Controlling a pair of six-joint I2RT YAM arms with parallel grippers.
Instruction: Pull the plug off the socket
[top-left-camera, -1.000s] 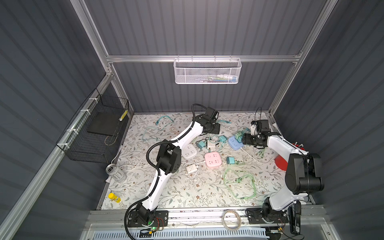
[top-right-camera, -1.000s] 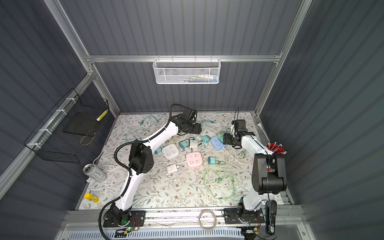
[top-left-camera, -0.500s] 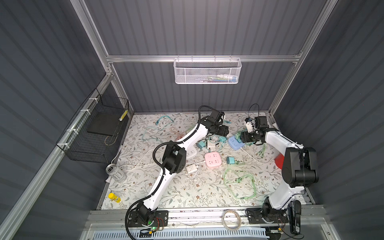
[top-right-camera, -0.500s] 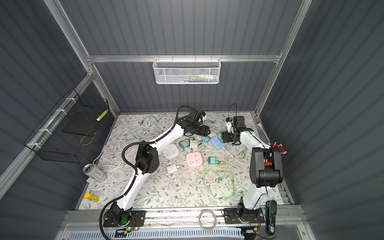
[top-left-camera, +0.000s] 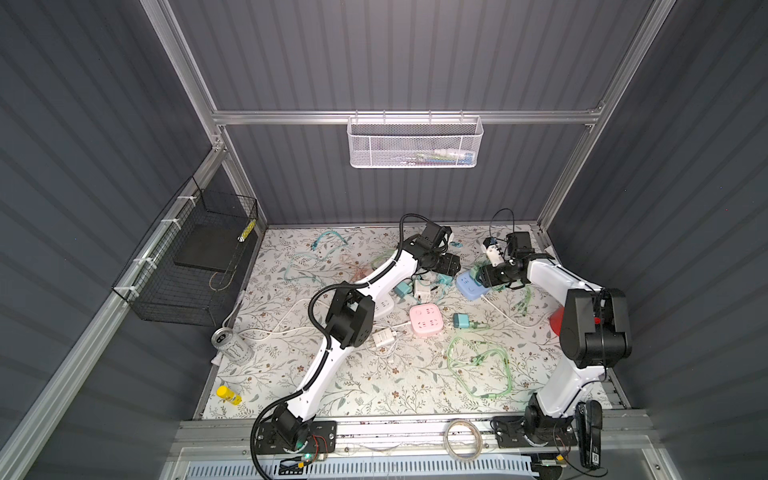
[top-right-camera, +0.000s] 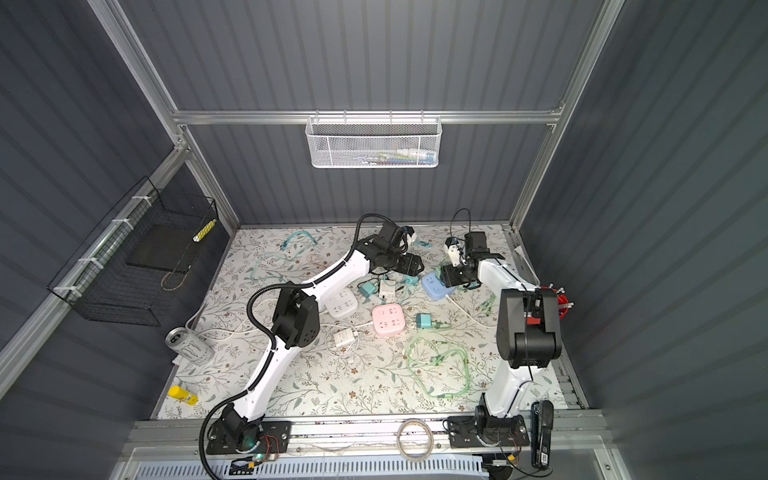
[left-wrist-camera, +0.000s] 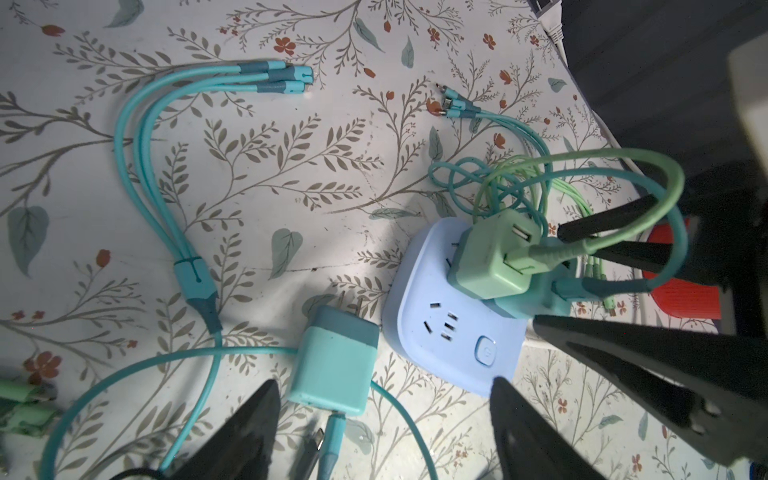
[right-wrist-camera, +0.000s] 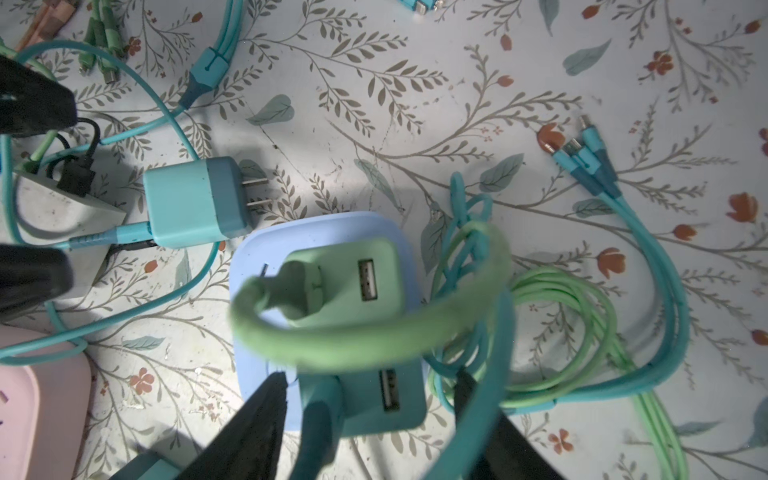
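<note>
Sitting near the far right of the floral table (top-left-camera: 291, 374), the blue socket cube (top-left-camera: 467, 286) carries two plugs side by side on its top face. Both look seated: a pale green plug (left-wrist-camera: 488, 257) with a green cable arching off it, and a teal plug (right-wrist-camera: 374, 401) with a teal cable. The right gripper (right-wrist-camera: 370, 375) is at the cube with its jaws partly spread on either side of the teal plug. A sliver of gap shows at each side in the right wrist view, so it is not clamped. The left gripper (left-wrist-camera: 384, 381) is spread wide and free; in its wrist view the two fingers frame a loose teal charger (left-wrist-camera: 332, 365) and a corner of the cube. That charger lies on its side just beside the cube, prongs bare. The white mesh basket (top-left-camera: 415, 143) on the back rail holds a few slim things lying flat, white, green and blue, too small to name. The black wire basket (top-left-camera: 166, 291) on the left wall holds a dark flat pad (top-left-camera: 205, 253). It also holds a yellow-and-black striped stick (top-left-camera: 248, 229) leaning in its far corner and a thin loop of cord (top-left-camera: 217, 281).
</note>
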